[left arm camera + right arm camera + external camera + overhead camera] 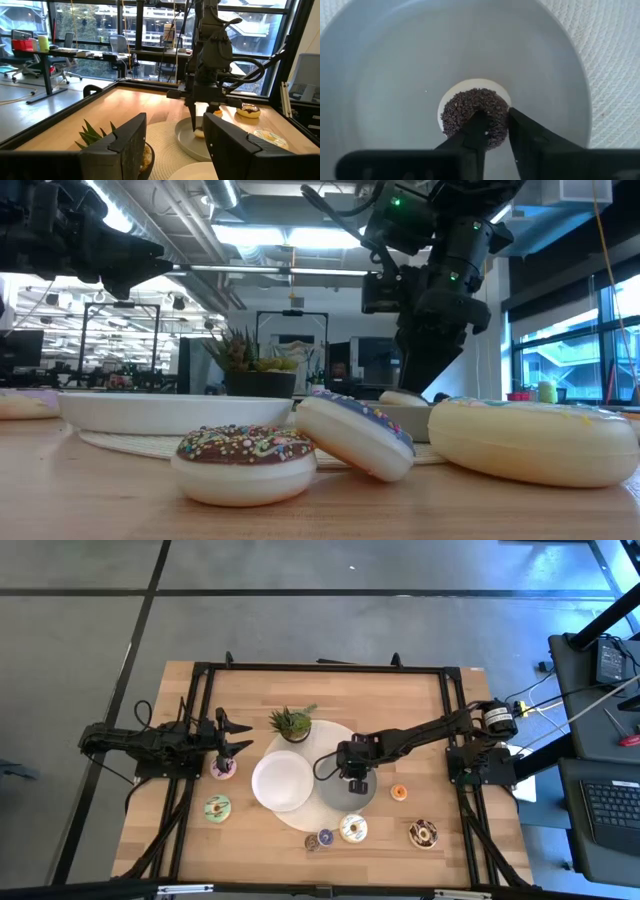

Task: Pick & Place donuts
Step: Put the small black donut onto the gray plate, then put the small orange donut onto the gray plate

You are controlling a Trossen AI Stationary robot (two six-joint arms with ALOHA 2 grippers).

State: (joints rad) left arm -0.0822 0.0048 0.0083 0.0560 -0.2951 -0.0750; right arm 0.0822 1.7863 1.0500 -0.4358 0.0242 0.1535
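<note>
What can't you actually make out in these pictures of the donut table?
- High view: the right gripper covers the brown-sprinkled donut on the grey plate.
- Right wrist view: the fingers hide the donut's near edge, so whether they grip it is unclear.
- Low view: the pink donut is cut off by the picture's edge.
- Left wrist view: the left gripper fingers hide the potted plant partly.

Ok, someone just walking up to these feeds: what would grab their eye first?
Probably the right gripper straight down over the grey plate mid-table, its fingers around a chocolate-sprinkled donut lying on that plate. Next, the loose donuts along the near edge, with the blue-purple donut tilted. The left gripper hangs open above the pink donut, beside the potted plant.
</note>
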